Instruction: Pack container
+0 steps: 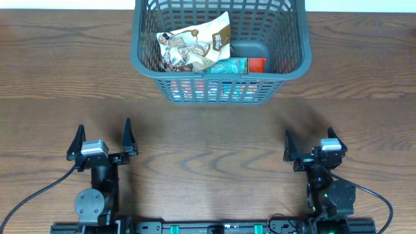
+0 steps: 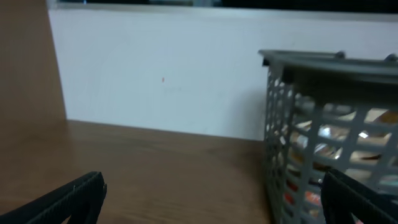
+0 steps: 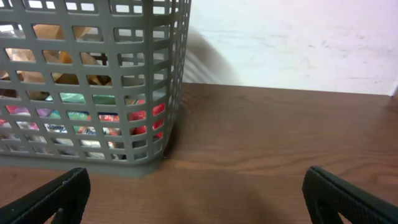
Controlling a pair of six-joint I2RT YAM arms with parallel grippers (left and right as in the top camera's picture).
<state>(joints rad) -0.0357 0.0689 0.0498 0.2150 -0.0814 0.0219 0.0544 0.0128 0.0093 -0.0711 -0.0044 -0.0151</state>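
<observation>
The container (image 1: pixel 221 88), a dark grey slotted basket, stands at the back middle of the table. Inside lie a cream and brown snack bag (image 1: pixel 195 44), a teal packet (image 1: pixel 229 65) and a red packet (image 1: pixel 257 64). My left gripper (image 1: pixel 103 136) is open and empty near the front left, well short of the container. My right gripper (image 1: pixel 309 144) is open and empty near the front right. The container's corner shows in the left wrist view (image 2: pixel 311 124), and its side with packets behind the slots shows in the right wrist view (image 3: pixel 93 93). Both pairs of fingertips (image 2: pixel 211 199) (image 3: pixel 196 196) stand wide apart over bare wood.
The wooden table (image 1: pixel 208 149) runs between the grippers and the container. A white wall (image 3: pixel 292 43) stands behind the table. Black cables (image 1: pixel 32 195) trail from the arm bases at the front edge.
</observation>
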